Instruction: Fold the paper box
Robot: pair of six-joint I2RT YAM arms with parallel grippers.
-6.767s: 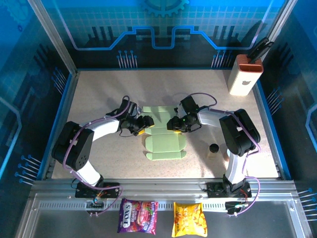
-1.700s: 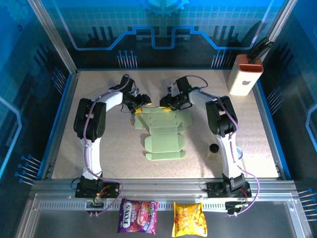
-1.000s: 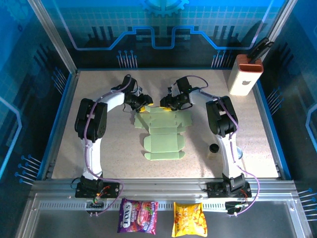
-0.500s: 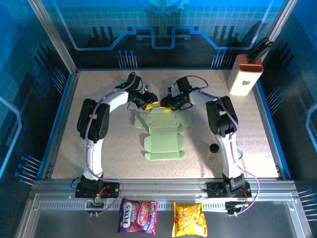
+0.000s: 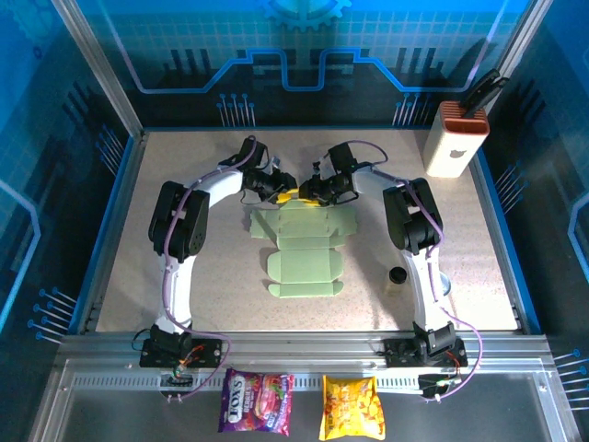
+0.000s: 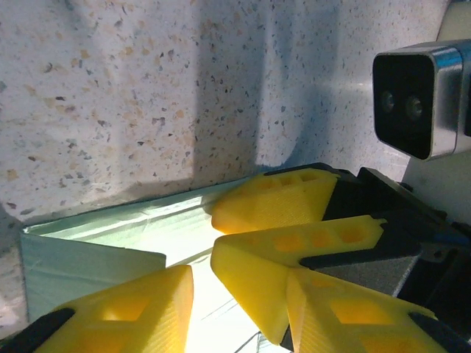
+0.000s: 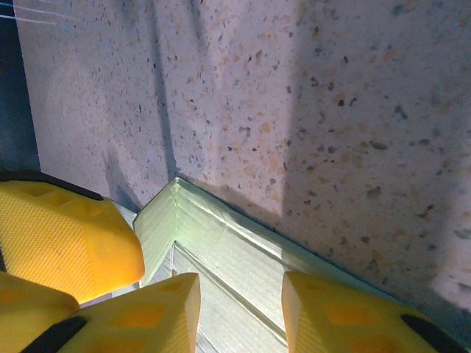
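Since they're apparently both going after the far flap of the paper box (image 5: pixel 304 267), left jaws and right jaws are sitting tip to tip, part-open and pinching nothing. The flap edge is lying between each pair, the rest flat on the table (image 5: pixel 479 239).

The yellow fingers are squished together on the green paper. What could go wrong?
The left fingers and right fingers crowd the same far edge of the paper box, so they might bump. That thin edge lies between open fingers; a hard squeeze could crease it wrongly or tear it. Nothing pins the near end, so the sheet could slide.
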